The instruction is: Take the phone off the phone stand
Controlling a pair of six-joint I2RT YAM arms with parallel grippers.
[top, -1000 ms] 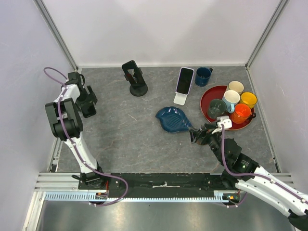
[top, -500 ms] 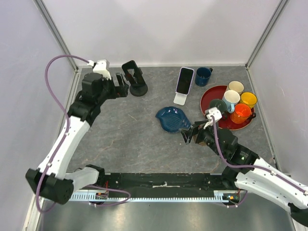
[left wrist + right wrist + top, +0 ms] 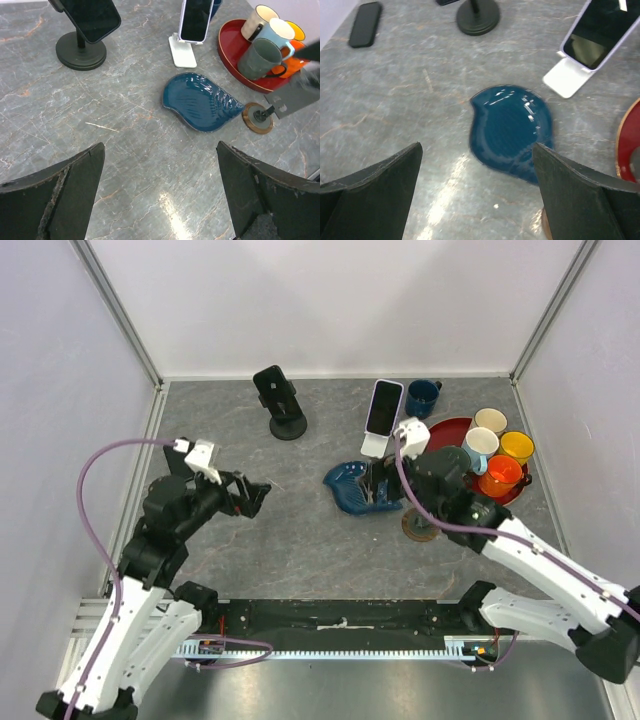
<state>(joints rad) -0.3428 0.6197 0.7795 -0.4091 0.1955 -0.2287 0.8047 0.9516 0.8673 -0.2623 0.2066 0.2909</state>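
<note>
A black phone (image 3: 272, 388) sits tilted on a black round-based stand (image 3: 288, 426) at the back; it also shows in the left wrist view (image 3: 90, 17). A white-cased phone (image 3: 383, 406) leans on a white stand (image 3: 374, 446) further right, and shows in the left wrist view (image 3: 196, 20) and the right wrist view (image 3: 602, 30). My left gripper (image 3: 258, 495) is open and empty over the table's left middle (image 3: 160, 200). My right gripper (image 3: 365, 483) is open and empty above the blue dish (image 3: 477, 195), short of the white stand.
A blue leaf-shaped dish (image 3: 352, 490) lies mid-table. A red tray (image 3: 443, 432) with several mugs stands at the right, a navy mug (image 3: 422, 397) behind it, a stand with a round wooden base in front. Another black phone (image 3: 365, 17) lies flat at the far left.
My left arm has swung from beside the black stand forward to the left middle of the table. My right arm has moved back, over the blue dish towards the white stand.
</note>
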